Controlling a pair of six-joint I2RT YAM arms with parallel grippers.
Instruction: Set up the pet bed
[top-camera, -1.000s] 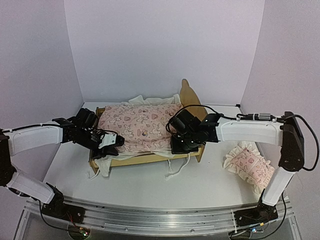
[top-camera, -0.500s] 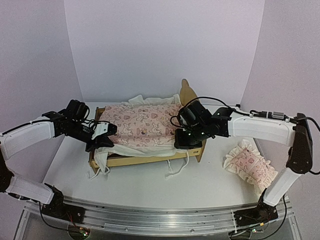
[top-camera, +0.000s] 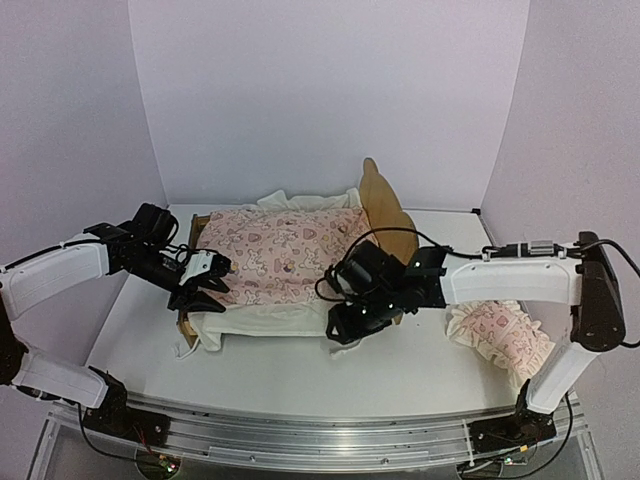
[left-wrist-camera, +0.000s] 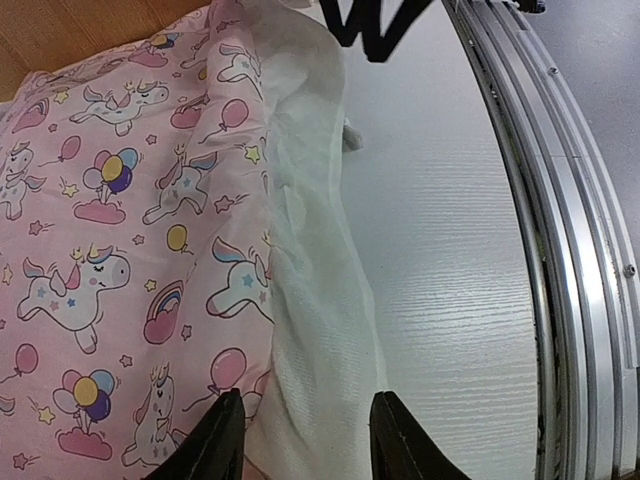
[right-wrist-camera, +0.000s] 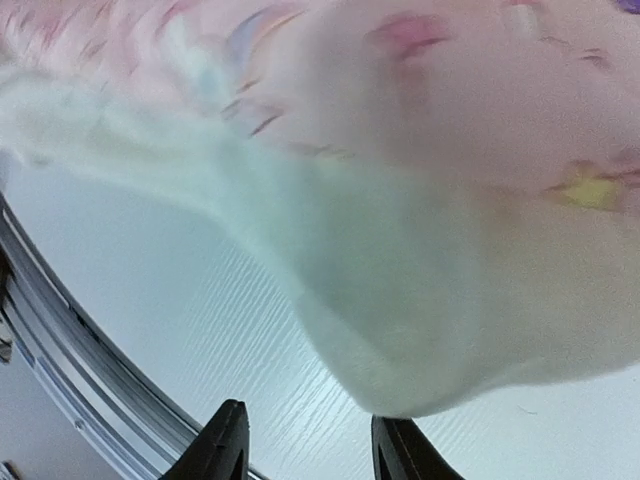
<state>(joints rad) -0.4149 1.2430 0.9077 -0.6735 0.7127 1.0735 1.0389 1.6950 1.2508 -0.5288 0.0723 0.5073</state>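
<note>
Top view: the pet bed (top-camera: 385, 200) stands on the middle of the surface (top-camera: 300, 385), its ear-shaped headboard at the right end. A pink printed quilt (top-camera: 280, 250) covers the bed, and its white edge hangs over the bed's near side. The left tool (top-camera: 200, 287) is at the bed's near left corner. The right tool (top-camera: 345, 325) is at the bed's near right end, low by the hanging edge. A ruffled pillow (top-camera: 500, 335) lies to the right of the bed.

Left wrist: the left tool (left-wrist-camera: 305, 440) has its fingers apart, with the white edge of the quilt (left-wrist-camera: 120, 250) between them. Pale wood of the bed (left-wrist-camera: 60, 30) shows at the top left.

Right wrist: the right tool (right-wrist-camera: 310, 440) has its fingers apart. The blurred quilt (right-wrist-camera: 450, 200) hangs just above them, over the surface (right-wrist-camera: 200, 330).
</note>
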